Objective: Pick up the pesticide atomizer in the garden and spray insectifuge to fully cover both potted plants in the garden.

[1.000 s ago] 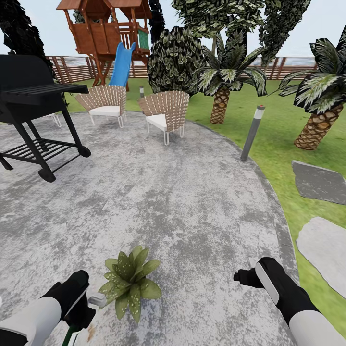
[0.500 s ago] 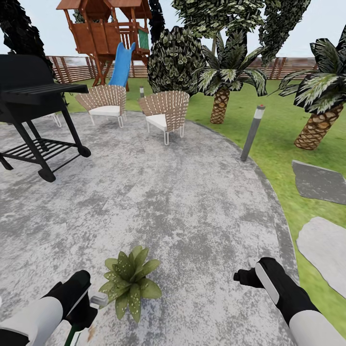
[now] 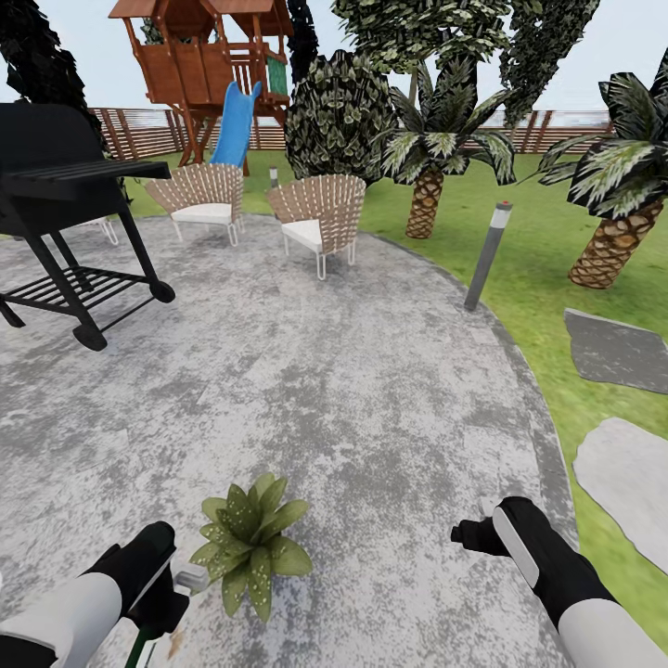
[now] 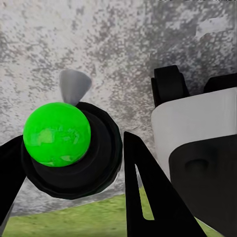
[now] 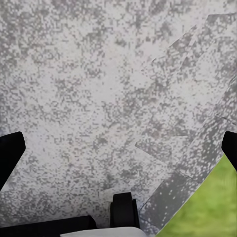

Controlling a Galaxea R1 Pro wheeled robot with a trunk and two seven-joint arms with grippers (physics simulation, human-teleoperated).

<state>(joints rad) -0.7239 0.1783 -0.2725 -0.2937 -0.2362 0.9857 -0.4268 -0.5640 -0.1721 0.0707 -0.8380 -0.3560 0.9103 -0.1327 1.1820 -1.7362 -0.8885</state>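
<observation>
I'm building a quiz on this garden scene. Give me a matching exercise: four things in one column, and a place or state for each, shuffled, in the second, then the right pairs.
Things:
1. potted plant
2. pesticide atomizer
3. right gripper
4. black grill

Places or states:
A. stands at the left edge of the stone patio
B. held in the left gripper
C. open, holding nothing, over the patio
D. on the patio, right beside the left gripper

Pairs: 1-D, 2-B, 3-C, 4-A
</observation>
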